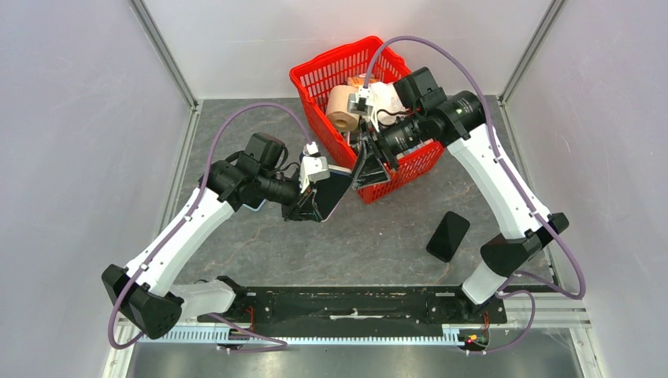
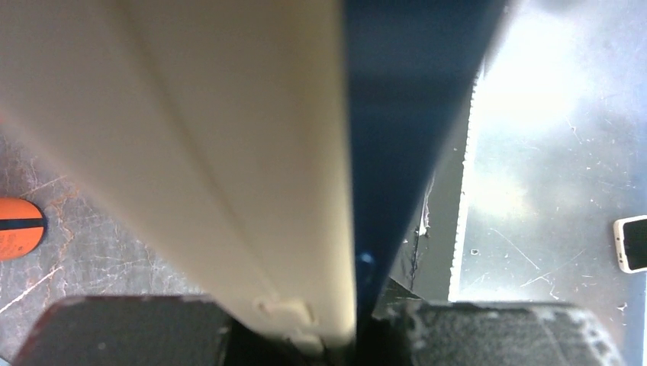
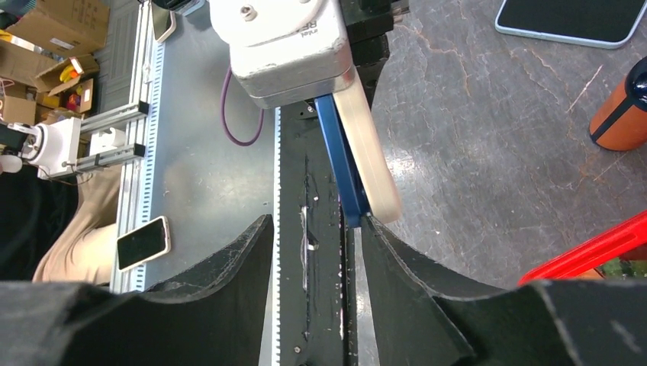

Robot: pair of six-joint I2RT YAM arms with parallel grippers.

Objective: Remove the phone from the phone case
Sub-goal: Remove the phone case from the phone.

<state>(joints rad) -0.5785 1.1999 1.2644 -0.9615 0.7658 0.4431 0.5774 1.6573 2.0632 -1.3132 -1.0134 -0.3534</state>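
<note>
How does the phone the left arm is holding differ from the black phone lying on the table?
The cased phone is off the table, tilted on edge, clamped in the left gripper; the black phone lies flat on the table, untouched. The cased phone shows blue and cream layers edge-on; the black phone is plain dark. Both are slim rectangles.

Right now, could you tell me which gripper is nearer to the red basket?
Right. The right gripper hangs open at the basket's near-left wall. The left gripper is farther left, apart from it, shut on the cased phone.
</note>
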